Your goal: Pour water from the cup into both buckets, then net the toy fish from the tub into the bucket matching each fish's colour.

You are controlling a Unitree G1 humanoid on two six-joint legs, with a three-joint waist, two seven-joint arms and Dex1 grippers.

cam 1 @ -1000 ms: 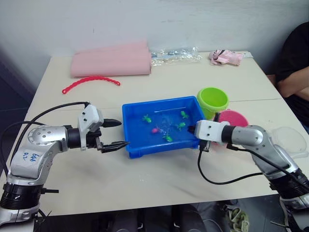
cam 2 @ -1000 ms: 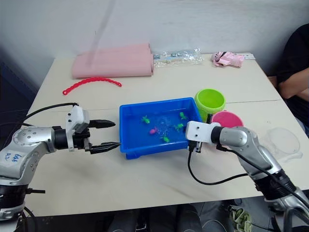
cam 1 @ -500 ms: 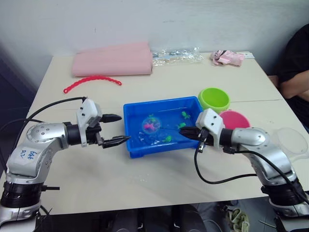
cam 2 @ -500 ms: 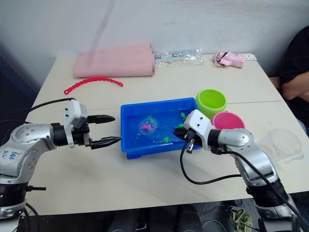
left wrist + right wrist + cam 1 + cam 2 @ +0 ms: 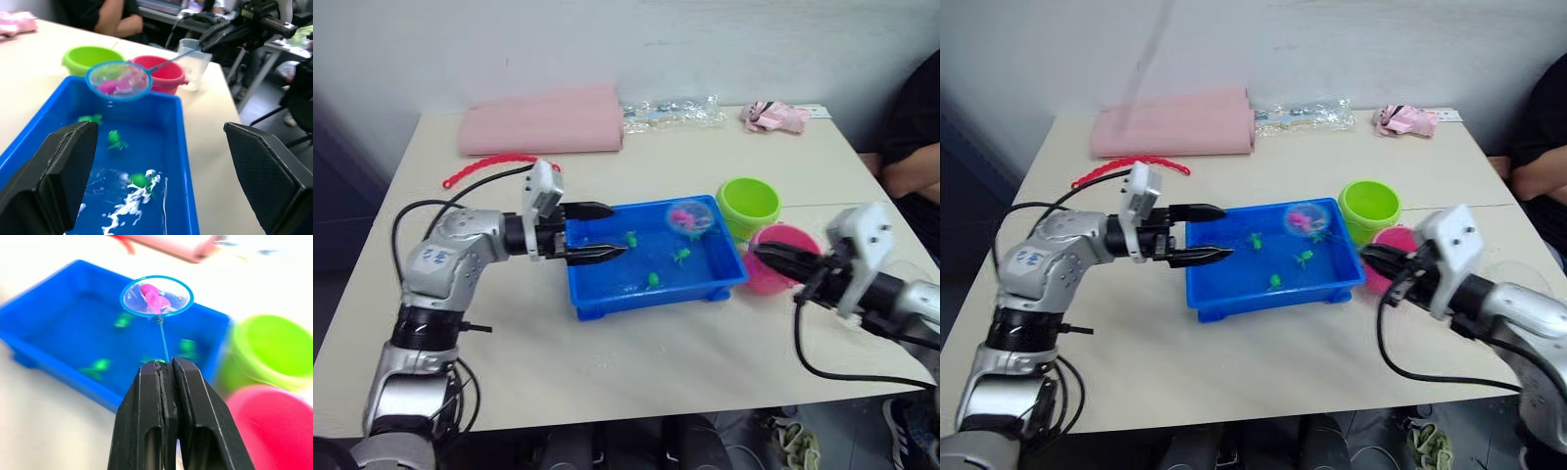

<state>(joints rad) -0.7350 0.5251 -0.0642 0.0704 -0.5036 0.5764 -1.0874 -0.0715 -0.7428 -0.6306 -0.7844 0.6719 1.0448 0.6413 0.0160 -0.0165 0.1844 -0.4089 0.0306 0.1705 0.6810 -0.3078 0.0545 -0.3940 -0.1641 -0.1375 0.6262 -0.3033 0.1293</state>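
Observation:
The blue tub (image 5: 646,302) sits mid-table, holding water and four green toy fish (image 5: 681,256). My right gripper (image 5: 759,257) is shut on the thin handle of the net (image 5: 690,217). The net's blue hoop hangs above the tub's far right corner with a pink fish (image 5: 152,297) in it. The lime green bucket (image 5: 747,201) and the pink bucket (image 5: 795,241) stand just right of the tub. The clear cup (image 5: 194,54) is to the right of the pink bucket. My left gripper (image 5: 618,230) is open over the tub's left end and holds nothing.
A folded pink cloth (image 5: 543,122) and a red beaded strip (image 5: 480,168) lie at the back left. A clear plastic bag (image 5: 671,108) and a small pink item (image 5: 771,116) lie along the far edge. A person (image 5: 911,147) sits at the table's right side.
My right arm has drawn back to the right and lifted the net with the pink fish out of the water. My left gripper has moved right, over the tub's left end.

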